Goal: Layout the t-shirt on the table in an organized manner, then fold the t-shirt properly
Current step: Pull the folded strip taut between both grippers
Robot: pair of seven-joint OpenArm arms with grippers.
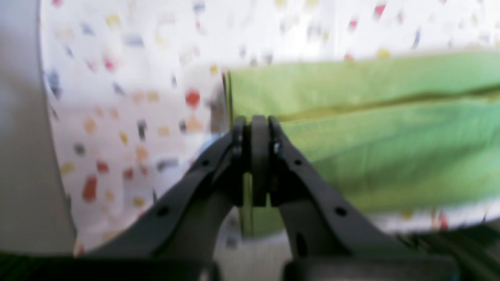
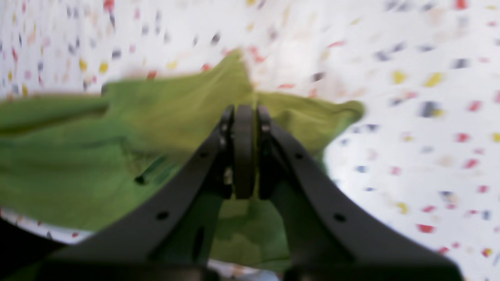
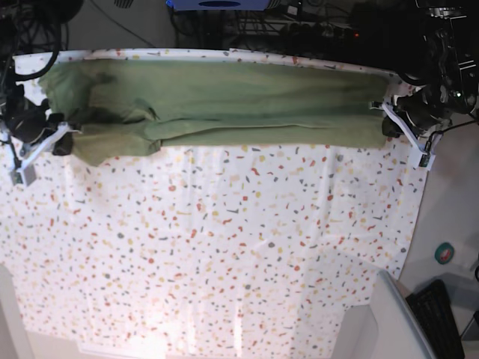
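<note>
Nearest in both wrist views: dark hand pads pressed together. Left hand [image 1: 259, 128] clamped on the straight edge of the t-shirt [image 1: 371, 128], a sliver of green caught between the pads, blurry. Right hand [image 2: 244, 117] likewise together over bunched green cloth at the other end; looks pinched on fabric, blur prevents certainty.

Further out, from the base view: speckled desk [image 3: 224, 247] mostly bare in the near and middle part. T-shirt [image 3: 224, 105] stretched in a long band along the far edge of the desk, already doubled lengthwise, a crease line running along it. Left hand [image 3: 391, 120] at the band's end on that view's right, right hand [image 3: 61, 138] at the lumpier end on that view's left, sleeve or shoulder cloth bunched there. Beyond the far edge: dark cables and gear, not legible.

Handling, as judgement: soft, light, limp cotton; no stiffness, sags and wrinkles unless kept taut between both hands. Not fragile, some cling on the desk cloth likely. Best hold at corners or hem edges, pinching all layers together so the fold stays aligned. Bunched end probably needs smoothing before the next fold.
</note>
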